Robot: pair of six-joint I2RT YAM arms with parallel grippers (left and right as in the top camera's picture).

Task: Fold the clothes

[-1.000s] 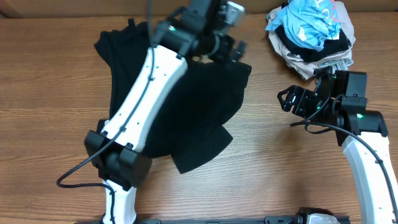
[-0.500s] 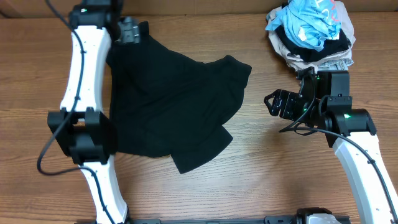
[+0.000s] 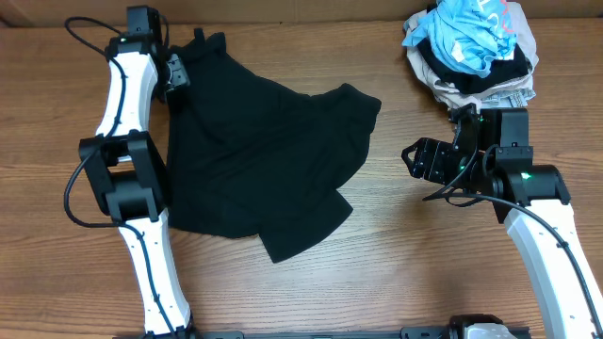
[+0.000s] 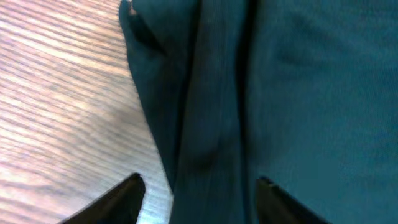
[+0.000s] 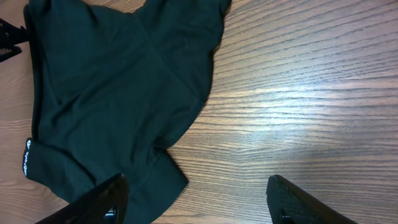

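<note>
A black garment (image 3: 259,151) lies crumpled and spread on the wooden table. It fills the left wrist view (image 4: 261,93) and shows at the left of the right wrist view (image 5: 112,81). My left gripper (image 3: 176,71) is closing at the garment's top left edge, its fingers (image 4: 199,193) straddling a fold of the fabric. My right gripper (image 3: 419,158) is open and empty, hovering over bare table right of the garment, its fingers (image 5: 196,196) wide apart.
A pile of clothes (image 3: 471,47), light blue on top with black and beige beneath, sits at the back right, just behind my right arm. The wooden table (image 3: 396,254) shows bare at the front and between the garment and my right gripper.
My left arm swung from the garment's top middle to its top left corner and lowered onto the edge. The garment now lies uncovered. My right gripper shifted slightly left.
</note>
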